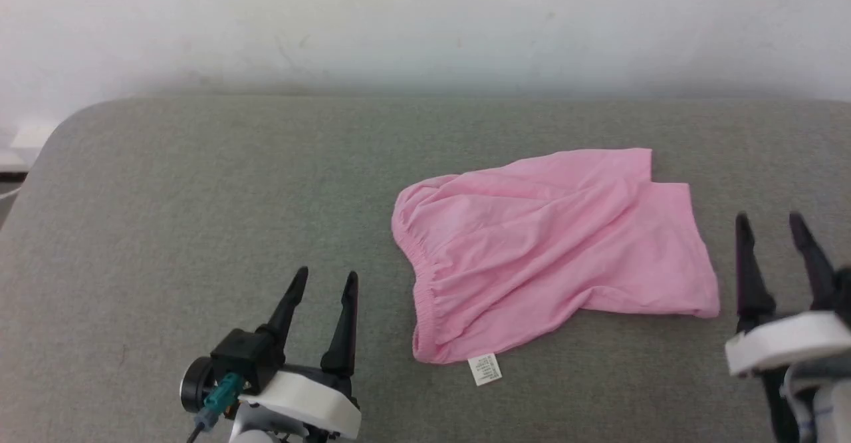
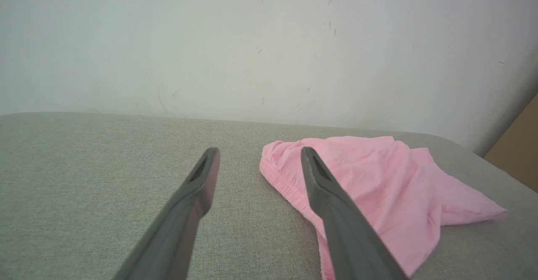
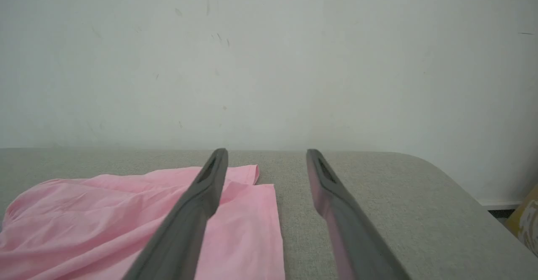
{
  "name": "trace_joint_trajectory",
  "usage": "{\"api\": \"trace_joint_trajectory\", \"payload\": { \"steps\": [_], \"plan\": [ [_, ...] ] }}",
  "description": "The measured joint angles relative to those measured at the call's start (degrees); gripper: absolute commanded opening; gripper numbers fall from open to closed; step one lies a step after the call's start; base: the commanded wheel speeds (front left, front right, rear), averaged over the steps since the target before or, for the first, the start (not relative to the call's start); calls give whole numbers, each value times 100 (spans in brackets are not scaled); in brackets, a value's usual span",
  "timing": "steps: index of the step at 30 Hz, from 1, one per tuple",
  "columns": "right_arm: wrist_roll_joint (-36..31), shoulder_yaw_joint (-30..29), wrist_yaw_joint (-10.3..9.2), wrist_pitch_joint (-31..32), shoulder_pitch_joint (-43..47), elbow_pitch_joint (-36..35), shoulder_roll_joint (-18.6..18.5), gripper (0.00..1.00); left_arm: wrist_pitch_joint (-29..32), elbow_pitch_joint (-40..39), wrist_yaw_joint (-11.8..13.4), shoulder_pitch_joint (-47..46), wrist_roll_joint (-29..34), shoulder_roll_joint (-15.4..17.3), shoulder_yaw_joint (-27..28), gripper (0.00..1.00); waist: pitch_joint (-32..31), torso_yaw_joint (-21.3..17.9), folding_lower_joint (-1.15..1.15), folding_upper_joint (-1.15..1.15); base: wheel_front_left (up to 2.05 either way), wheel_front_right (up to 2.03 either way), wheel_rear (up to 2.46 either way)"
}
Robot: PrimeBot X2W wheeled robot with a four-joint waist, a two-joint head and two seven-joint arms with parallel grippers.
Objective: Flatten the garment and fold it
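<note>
place: plain workroom | cues: grey fabric-covered table (image 1: pixel 199 230), scuffed white wall (image 1: pixel 399 24)

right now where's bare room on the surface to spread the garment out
Biggest bare patch: the grey surface left of the garment, out to the rounded corner. A second band runs between garment and wall. Tightest: the strip right of the garment and the near edge by its label.

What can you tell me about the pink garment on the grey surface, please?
The garment is light pink, thin, soft-looking fabric, lying crumpled and creased on the grey fabric surface. Its left edge is gathered like elastic; a small white label sticks out at its near edge. The left gripper and right gripper, both open, flank it without touching.
</note>
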Motion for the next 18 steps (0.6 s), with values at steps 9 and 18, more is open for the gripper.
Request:
{"api": "trace_joint_trajectory", "payload": {
  "steps": [9,18],
  "plan": [
    [-237,-230,0,133,950,-978,632,100,1357,254,-155,86,-353,189,-598,100,-11,-359,1,0,0,0,0],
    [-302,-201,0,274,944,-1189,686,100,3277,-62,116,79,-404,383,-850,100,257,-592,2,0,0,0,0]
  ]
}}
